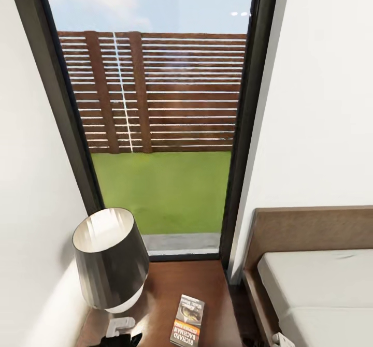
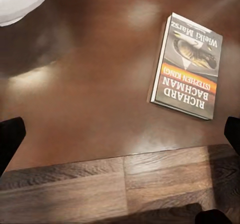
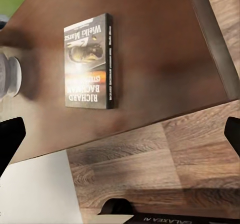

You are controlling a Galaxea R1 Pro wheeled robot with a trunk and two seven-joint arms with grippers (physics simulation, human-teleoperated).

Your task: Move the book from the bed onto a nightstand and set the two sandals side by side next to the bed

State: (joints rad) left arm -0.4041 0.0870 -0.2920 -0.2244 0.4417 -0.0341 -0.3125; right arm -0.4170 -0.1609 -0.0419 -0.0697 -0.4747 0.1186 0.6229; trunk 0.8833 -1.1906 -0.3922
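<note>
Head view | book (image 1: 187,320) flat on nightstand (image 1: 207,290), long axis toward window, tilted slightly | both claws released

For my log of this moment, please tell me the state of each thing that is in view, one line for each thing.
book: lying flat on the nightstand, cover up, closed, not held.
nightstand: carries the lamp and the book.
lamp: upright beside the book, apart from it.
bed: mattress corner bare.
left gripper: open, above the nightstand edge.
right gripper: open, holding nothing.
</note>
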